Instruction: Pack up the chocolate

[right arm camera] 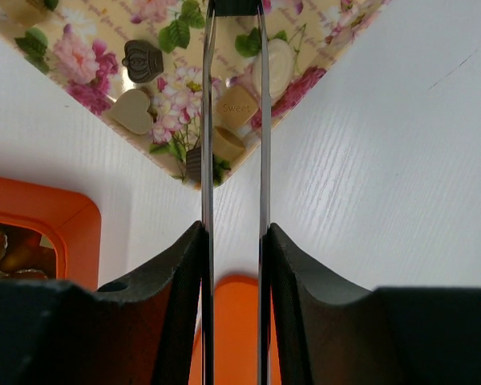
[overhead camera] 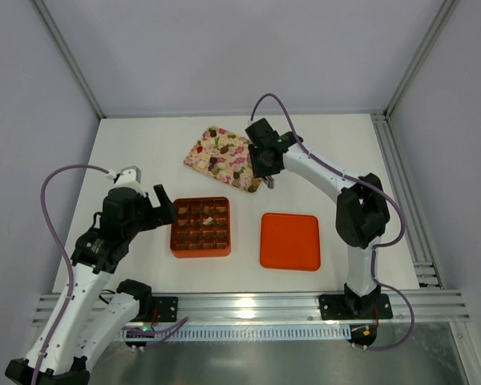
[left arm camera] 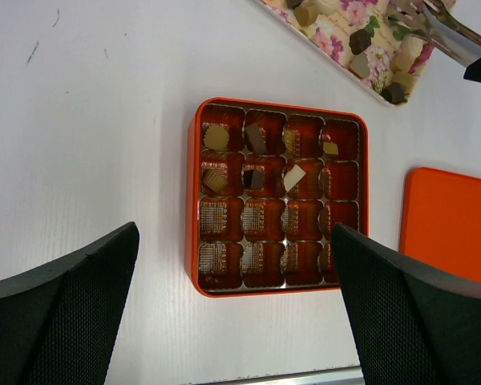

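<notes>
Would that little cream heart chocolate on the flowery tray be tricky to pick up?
The cream heart chocolate is small, so probably light. Its smooth rounded surface may slip between the thin metal tongs. It lies flat, so rolling seems unlikely; hard squeezing might mark it.

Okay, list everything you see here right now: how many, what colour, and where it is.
Grid box: one, orange, open, near left of centre.
Lid: one, orange, lying flat to the right of the box.
Tray: one, pink-and-cream floral, far centre.
Chocolate in the box: about seven, cream to dark brown, in the far two rows.
Chocolate on the tray: several, cream to dark brown, exact count unclear.
Tongs: one pair, metal, reaching over the tray's corner.
Table: one, white.
Left fingers: black, open, left side of the box.
Right fingers: black, shut on the tongs.
</notes>
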Action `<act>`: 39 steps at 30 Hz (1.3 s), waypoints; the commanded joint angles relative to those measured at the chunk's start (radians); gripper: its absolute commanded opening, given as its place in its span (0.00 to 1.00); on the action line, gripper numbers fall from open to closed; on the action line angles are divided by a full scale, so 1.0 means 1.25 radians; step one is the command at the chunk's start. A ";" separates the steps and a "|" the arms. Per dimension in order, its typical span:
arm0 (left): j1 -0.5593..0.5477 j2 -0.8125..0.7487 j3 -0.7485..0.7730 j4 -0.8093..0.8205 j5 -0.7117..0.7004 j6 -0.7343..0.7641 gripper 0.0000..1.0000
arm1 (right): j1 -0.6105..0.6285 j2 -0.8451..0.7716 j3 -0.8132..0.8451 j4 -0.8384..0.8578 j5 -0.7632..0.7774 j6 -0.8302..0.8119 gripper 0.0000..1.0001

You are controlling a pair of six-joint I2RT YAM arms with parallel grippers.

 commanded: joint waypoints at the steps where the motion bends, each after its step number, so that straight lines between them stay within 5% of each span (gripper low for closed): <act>1: -0.002 -0.008 0.009 0.015 0.006 -0.001 1.00 | 0.014 -0.052 -0.016 0.029 -0.002 0.010 0.38; 39: -0.002 -0.010 0.009 0.015 0.007 -0.001 1.00 | 0.124 -0.212 -0.070 0.007 -0.008 0.032 0.38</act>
